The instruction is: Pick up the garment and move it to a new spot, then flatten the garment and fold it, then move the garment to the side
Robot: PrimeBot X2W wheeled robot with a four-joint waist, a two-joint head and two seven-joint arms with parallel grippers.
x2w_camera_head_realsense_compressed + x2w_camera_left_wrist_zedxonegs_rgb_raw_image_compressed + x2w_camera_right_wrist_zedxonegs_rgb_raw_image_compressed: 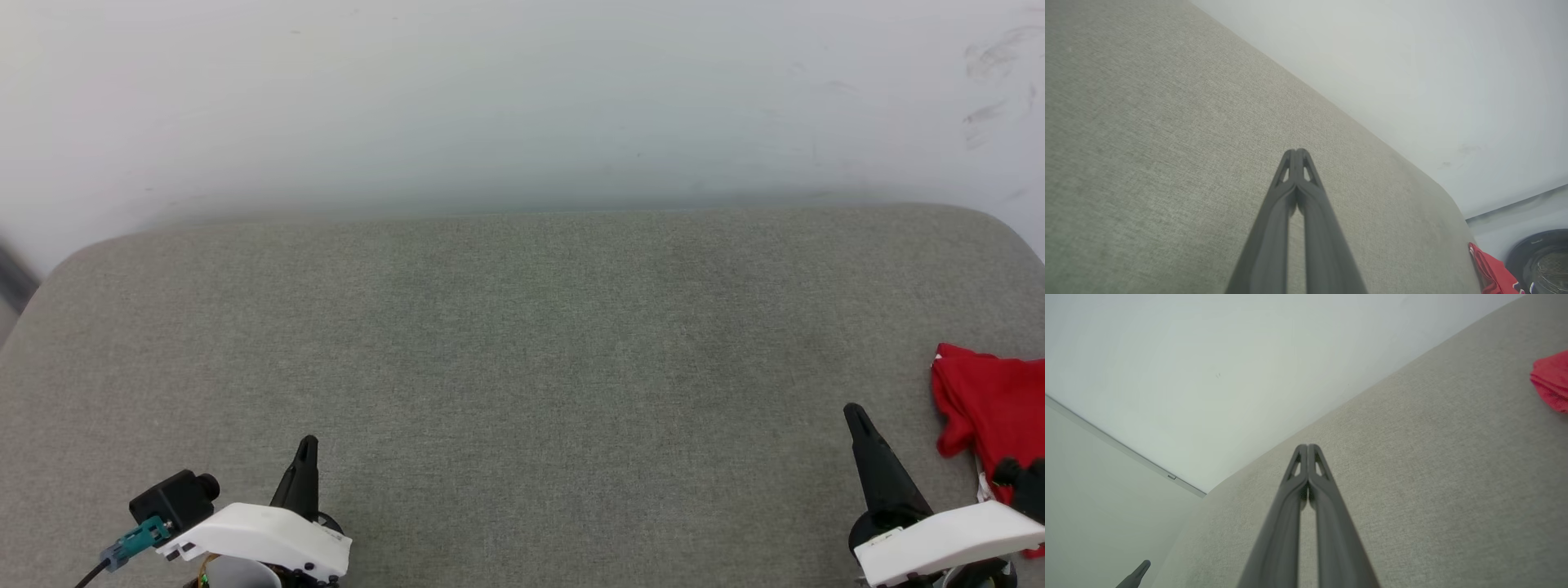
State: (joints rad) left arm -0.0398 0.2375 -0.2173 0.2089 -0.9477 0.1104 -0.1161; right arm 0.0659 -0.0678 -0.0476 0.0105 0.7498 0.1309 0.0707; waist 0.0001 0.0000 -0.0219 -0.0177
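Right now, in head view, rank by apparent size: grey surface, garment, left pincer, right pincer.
1. grey surface
2. garment, cropped by the frame edge
3. right pincer
4. left pincer, looking slightly smaller, perhaps only from pose: unsure

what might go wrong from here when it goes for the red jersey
The garment lies bunched at the right of the grey cushion, partly out of the head view; a pinch may catch several layers.
The right end effector is shut beside it; unless it opens first, it may just shove the fabric.
The left end effector is far across, so a one-armed lift may leave it crumpled.
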